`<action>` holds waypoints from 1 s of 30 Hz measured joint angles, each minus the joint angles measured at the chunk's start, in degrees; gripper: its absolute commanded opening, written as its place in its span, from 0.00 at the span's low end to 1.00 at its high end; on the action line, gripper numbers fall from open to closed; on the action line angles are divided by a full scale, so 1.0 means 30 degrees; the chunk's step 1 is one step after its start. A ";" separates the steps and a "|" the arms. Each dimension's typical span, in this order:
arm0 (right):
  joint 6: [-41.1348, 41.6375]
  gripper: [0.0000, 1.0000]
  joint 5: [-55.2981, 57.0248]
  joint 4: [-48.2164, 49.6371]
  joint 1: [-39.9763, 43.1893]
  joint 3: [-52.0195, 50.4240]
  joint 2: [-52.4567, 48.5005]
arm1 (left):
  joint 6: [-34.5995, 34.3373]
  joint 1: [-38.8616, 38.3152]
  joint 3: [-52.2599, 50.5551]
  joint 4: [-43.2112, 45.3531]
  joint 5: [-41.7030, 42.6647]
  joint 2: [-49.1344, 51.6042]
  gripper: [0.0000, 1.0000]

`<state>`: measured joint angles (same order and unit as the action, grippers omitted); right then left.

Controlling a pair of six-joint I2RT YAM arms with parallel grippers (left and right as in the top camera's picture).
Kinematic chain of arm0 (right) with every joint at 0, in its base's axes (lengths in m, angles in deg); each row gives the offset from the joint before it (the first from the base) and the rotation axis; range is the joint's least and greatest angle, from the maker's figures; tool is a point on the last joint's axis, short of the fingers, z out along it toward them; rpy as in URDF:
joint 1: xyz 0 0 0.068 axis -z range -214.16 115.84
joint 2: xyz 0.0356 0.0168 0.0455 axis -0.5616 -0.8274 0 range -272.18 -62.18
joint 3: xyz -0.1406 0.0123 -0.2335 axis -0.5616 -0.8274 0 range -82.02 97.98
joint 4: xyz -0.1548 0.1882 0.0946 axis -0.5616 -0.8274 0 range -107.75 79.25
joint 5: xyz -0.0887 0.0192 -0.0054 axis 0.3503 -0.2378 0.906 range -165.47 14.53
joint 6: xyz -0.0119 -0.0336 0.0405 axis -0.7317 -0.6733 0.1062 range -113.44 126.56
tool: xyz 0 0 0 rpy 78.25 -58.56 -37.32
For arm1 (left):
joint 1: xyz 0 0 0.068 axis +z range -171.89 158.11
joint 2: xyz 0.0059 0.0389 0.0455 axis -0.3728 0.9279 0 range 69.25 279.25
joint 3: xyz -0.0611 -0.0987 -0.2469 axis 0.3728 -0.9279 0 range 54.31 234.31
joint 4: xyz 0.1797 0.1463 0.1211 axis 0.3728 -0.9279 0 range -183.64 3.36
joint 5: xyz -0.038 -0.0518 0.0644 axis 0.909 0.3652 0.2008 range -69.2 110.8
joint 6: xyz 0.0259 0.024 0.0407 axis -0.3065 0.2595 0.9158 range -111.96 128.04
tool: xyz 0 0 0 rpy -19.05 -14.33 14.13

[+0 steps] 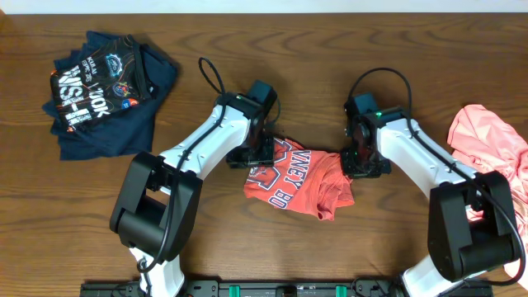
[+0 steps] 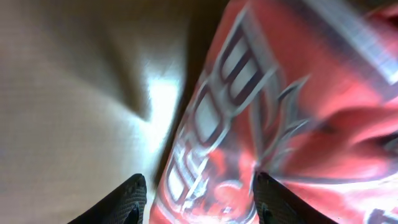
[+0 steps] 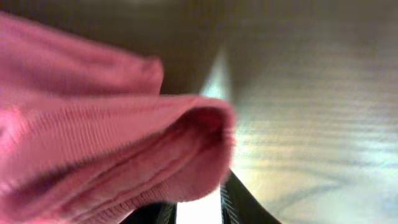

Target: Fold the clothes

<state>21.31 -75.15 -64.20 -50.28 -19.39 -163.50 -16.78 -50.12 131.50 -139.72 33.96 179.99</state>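
I see the red shirt (image 1: 301,181) lying bunched up in the middle of the bench (image 1: 330,247), with its blue and white letters facing up. My left claw (image 2: 202,204) is down at the shirt's left side. Its fingers (image 2: 134,199) are spread apart, and the printed edge of the shirt lies between them. I cannot tell if they touch the cloth. My right claw (image 3: 196,213) is at the shirt's right side. It is nearly pressed together and has a thick fold of the red cloth beside its fingers, not between them. A pink shirt (image 1: 491,144) sits in a heap at the right edge of the bench. A navy shirt (image 1: 103,87) lies near the far left corner.
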 measured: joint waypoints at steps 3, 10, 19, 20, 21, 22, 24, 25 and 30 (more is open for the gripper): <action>-0.0175 0.22 -0.0058 -0.0372 0.0175 0.0175 -0.0007 | -0.0998 0.0000 0.0000 -0.0707 0.0007 0.0000 0.57; -0.0546 0.27 -0.2776 -0.3869 0.0168 0.3767 0.0211 | -0.1231 0.0583 -0.0007 0.1639 0.0058 -0.0044 0.58; -0.1217 0.33 -0.6135 -0.3745 -0.2324 0.3330 0.1209 | -0.1202 0.0780 -0.0007 0.1588 0.0058 -0.0080 0.57; -0.1217 0.32 -0.6266 -0.3577 -0.2637 0.2936 0.1209 | -0.1202 0.0729 -0.0007 0.1596 0.0058 -0.0080 0.58; -0.1122 0.30 -0.6375 -0.3067 -0.3060 0.2317 0.1209 | -0.1195 0.0685 -0.0007 0.1596 0.0066 -0.0080 0.57; -0.0918 0.28 -0.6477 -0.2514 -0.3402 0.1690 0.1209 | -0.1173 0.0656 -0.0007 0.1603 0.0058 -0.0080 0.58; -0.0612 0.18 -0.6601 -0.1734 -0.3767 0.0743 0.1202 | -0.1158 0.0656 -0.0007 0.1632 0.0058 -0.0080 0.57; -0.0401 0.10 -0.6645 -0.1362 -0.3912 0.0240 0.1202 | -0.1158 0.0656 -0.0007 0.1632 0.0058 -0.0080 0.57; 0.0532 0.01 -0.6586 -0.0772 -0.4029 -0.1472 0.1202 | -0.1158 0.0656 -0.0007 0.1632 0.0066 -0.0087 0.57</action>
<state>22.90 -94.91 -66.52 -62.37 -23.81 -159.89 -20.25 -48.15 131.48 -134.83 34.16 179.72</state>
